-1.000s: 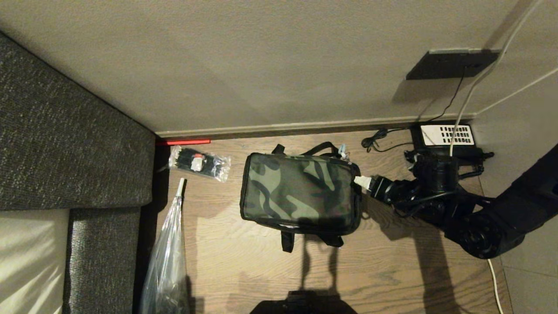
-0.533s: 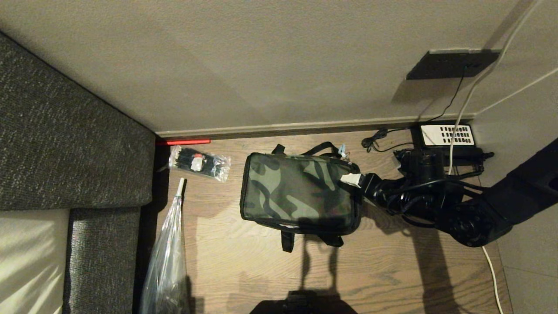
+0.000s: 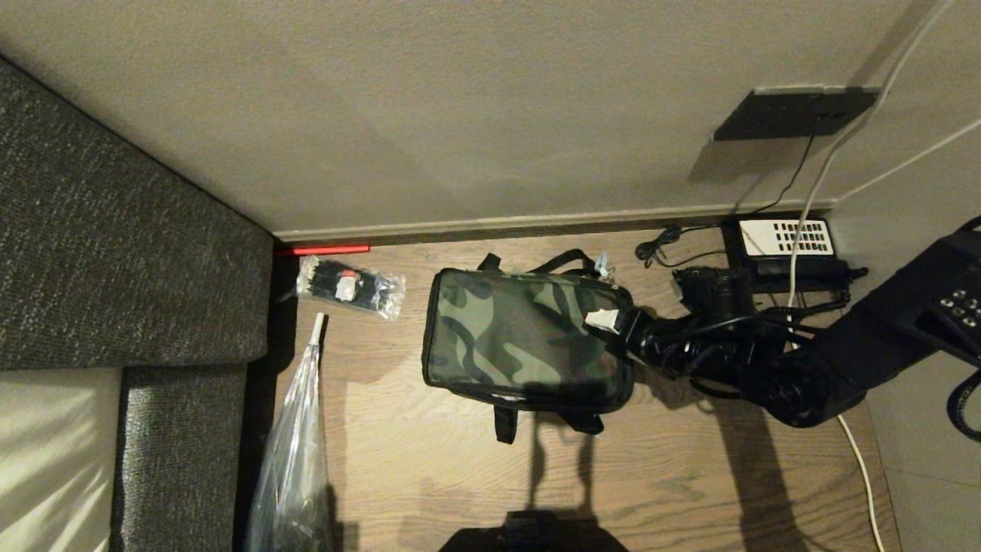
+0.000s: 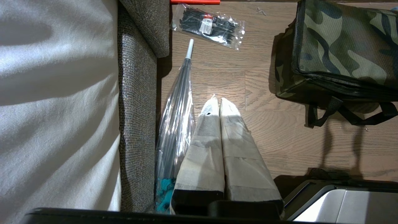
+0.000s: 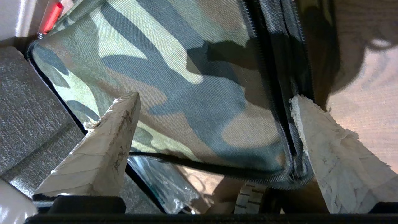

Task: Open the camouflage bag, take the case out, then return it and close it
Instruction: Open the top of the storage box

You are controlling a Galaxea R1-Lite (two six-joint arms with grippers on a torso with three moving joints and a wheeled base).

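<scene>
Still zipped shut: camouflage bag (image 3: 529,341) flat on the wooden floor (image 3: 690,475) near the wall, lid down, no red lining showing, straps spilling toward the robot. No case visible anywhere, so presumably inside. Judged barely begun: opening, removing, returning and closing all left, 4 steps outstanding. Right gripper (image 3: 605,320) over the bag's right end, taped fingers (image 5: 105,146) spread wide with nothing between them, 1 finger over the lid fabric, the other beside the zipper (image 5: 290,146) along the edge. Probably lining up on the zipper pull, though no pull clearly made out. Left gripper (image 4: 219,104) parked low above the floor, fingers pressed together, empty, beside a folded clear umbrella (image 4: 177,118) against the sofa (image 3: 115,253). Packet of black ties (image 3: 349,286) left of the bag, well apart.
</scene>
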